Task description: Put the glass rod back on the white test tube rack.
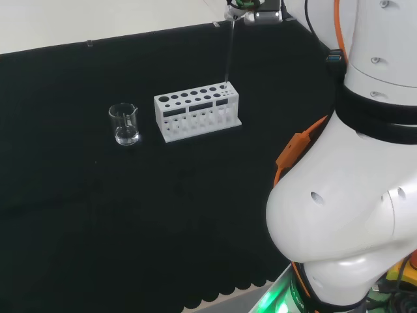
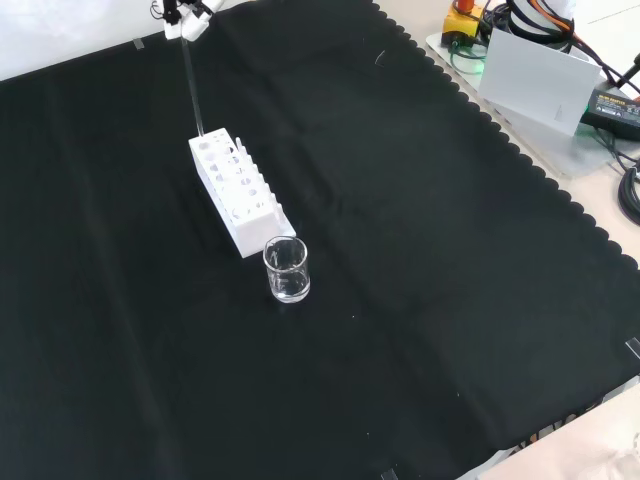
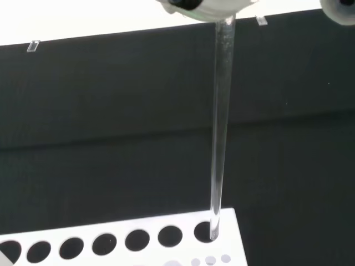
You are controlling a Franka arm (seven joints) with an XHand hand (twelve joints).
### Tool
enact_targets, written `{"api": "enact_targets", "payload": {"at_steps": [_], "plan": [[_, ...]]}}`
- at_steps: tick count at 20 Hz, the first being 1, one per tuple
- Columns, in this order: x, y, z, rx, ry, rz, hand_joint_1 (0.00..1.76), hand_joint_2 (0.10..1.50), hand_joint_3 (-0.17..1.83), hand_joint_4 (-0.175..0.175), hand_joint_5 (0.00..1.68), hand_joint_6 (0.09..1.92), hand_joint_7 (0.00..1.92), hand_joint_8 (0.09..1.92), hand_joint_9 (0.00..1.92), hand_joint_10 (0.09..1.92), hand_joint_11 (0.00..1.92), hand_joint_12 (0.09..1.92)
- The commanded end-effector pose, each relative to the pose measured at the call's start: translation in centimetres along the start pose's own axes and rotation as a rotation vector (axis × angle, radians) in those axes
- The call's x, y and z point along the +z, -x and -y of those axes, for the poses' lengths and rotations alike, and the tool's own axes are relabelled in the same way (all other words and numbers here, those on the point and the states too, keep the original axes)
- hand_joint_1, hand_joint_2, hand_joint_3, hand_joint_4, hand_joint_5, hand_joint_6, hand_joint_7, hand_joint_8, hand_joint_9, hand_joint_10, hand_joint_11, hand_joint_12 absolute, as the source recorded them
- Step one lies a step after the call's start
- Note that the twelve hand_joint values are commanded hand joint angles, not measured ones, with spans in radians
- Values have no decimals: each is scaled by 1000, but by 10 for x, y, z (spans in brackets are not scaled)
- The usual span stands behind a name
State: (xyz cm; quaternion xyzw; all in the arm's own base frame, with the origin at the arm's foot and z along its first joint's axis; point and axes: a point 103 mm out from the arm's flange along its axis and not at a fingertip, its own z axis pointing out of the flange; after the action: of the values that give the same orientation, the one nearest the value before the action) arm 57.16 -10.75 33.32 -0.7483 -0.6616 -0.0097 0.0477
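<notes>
A clear glass rod hangs upright from the hand, whose fingers pinch its upper end. The rod's lower tip sits in or at the mouth of the end hole of the white test tube rack. In the head view the rod runs from the hand at the top edge down to the rack's right end. From the front, the rod drops from the hand onto the far end of the rack.
A small clear glass beaker stands left of the rack in the head view and just in front of it in the front view. The arm's white links take up the right of the head view. Cables and gear lie beyond the cloth.
</notes>
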Motion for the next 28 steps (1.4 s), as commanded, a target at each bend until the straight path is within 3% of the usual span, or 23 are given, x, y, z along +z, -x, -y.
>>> {"api": "enact_targets", "payload": {"at_steps": [1,12,28], "plan": [[15,-6,-3,-13,-20,-2,1333,1031,-175,-175,1448,87,1492,354,1851,146,1575,640],[37,1,-29,-32,-46,-12,1333,1031,-175,-175,1449,87,1491,355,1850,146,1574,641],[50,6,-40,-42,-84,5,1333,1030,-175,-175,1450,87,1491,353,1847,144,1572,641]]}}
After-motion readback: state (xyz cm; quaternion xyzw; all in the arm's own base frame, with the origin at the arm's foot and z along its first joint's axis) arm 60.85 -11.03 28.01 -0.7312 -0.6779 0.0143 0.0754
